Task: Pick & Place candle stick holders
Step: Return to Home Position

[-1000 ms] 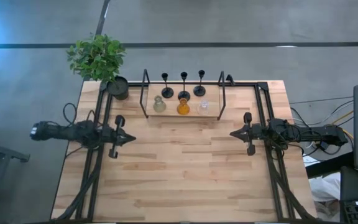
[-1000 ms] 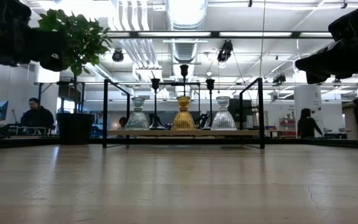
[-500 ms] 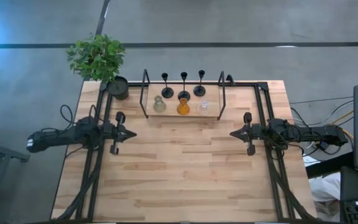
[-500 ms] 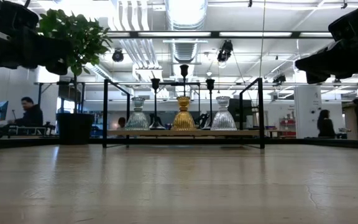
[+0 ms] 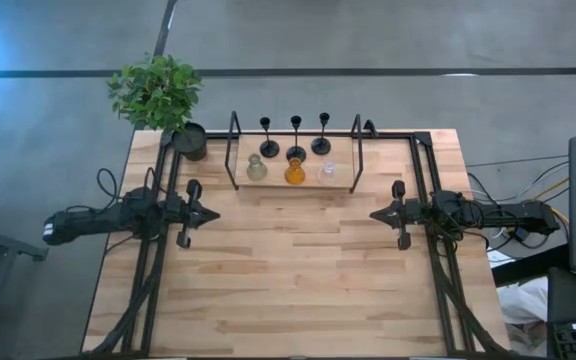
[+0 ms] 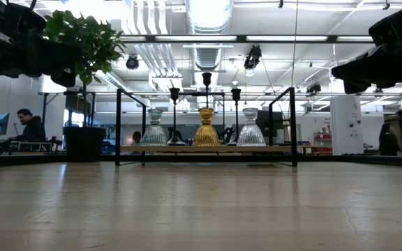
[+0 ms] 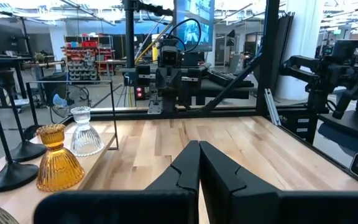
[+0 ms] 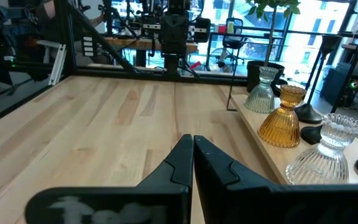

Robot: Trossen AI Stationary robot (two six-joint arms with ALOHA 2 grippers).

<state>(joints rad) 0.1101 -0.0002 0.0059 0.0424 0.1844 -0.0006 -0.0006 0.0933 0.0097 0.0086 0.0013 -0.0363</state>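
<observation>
All six candle stick holders [image 6: 206, 129] are up on the shelf [image 5: 345, 160], which stands at the far edge of the table [image 5: 298, 290]. Along the shelf's back row are the three black holders [image 5: 296, 152], upright on their thin stems. Along its front row, the grey-green glass holder [image 5: 256, 169] is toward the shelf's left end, the amber glass holder [image 5: 295, 172] in the middle, and the clear glass holder [image 5: 327, 173] toward the right end, lined up and not touching. The left gripper [image 5: 213, 216] hangs over bare wood off the shelf's left front corner, well apart from it, fingers pressed together on nothing. The right gripper [image 5: 373, 214] mirrors it off the shelf's right front corner, fingers likewise closed tip to tip and empty. Just beside the shelf's left end sits the plant pot [image 5: 190, 140].
</observation>
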